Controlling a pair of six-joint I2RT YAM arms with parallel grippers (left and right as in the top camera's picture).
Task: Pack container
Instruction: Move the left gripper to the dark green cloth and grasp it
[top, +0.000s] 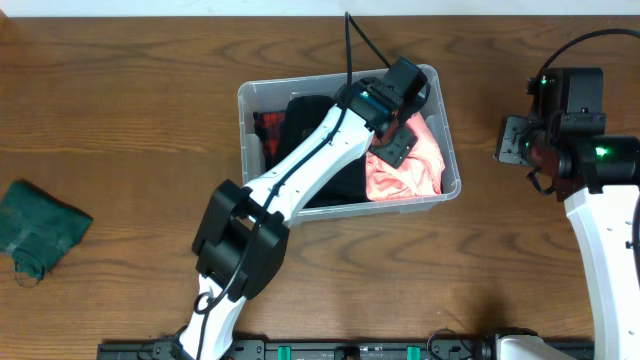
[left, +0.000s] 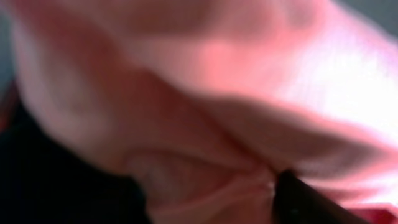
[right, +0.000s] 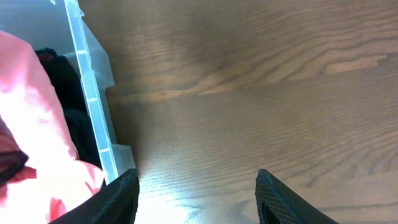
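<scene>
The clear plastic container (top: 245, 120) stands at the table's middle and holds a pink garment (top: 405, 175), a black garment (top: 310, 115) and a red plaid cloth (top: 270, 125). My left gripper (top: 393, 145) is down inside the container, pressed onto the pink garment. In the left wrist view the blurred pink cloth (left: 249, 81) fills the frame and lies between the spread fingers (left: 208, 186). My right gripper (top: 508, 140) is open and empty above bare table, right of the container. Its view (right: 196, 193) shows the container wall (right: 93, 106) and the pink garment (right: 31, 93) at left.
A dark green cloth (top: 40, 225) lies crumpled on the table at the far left, apart from the container. The wooden table (top: 150, 100) surrounds the container. The left arm's white links cross the container's near rim.
</scene>
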